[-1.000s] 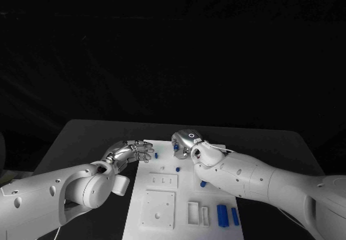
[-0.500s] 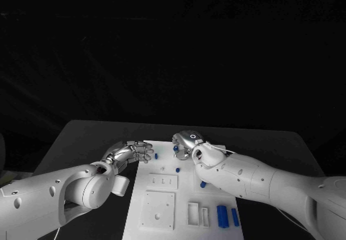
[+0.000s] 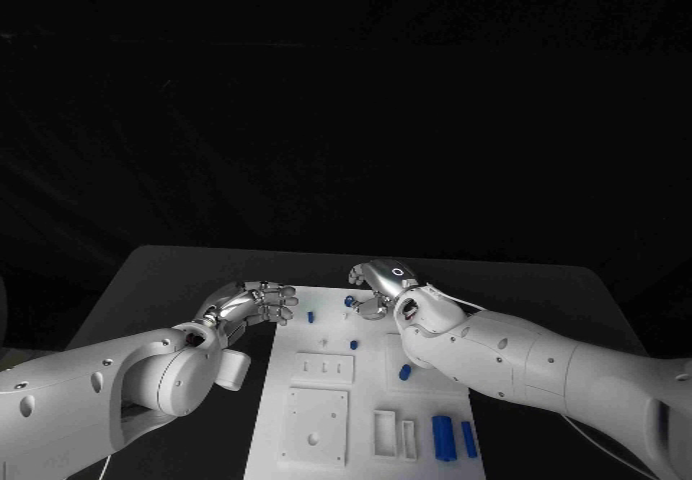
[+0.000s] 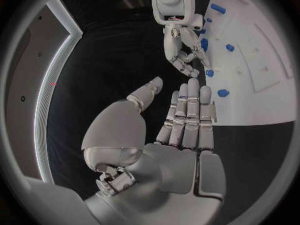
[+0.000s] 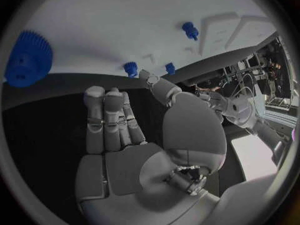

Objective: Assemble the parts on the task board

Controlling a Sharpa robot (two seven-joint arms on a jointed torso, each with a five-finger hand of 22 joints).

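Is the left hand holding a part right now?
No. The left hand is open: fingers straight, thumb apart, palm bare in its wrist view.

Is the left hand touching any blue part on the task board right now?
Apart. The left wrist view shows the left hand flat and holding nothing, with a gap between its fingertips and the nearest blue part on the task board.

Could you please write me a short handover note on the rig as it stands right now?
Left robot hand: holds nothing, fingers together and extended, at the task board's far left edge.
Right robot hand: holds nothing, over the board's far end near a small blue part.
Other blue parts lie loose on the board: two long pieces at the near right, small ones mid-board.
Done: nothing I can confirm as assembled.
Left: pick up the parts and assemble them.
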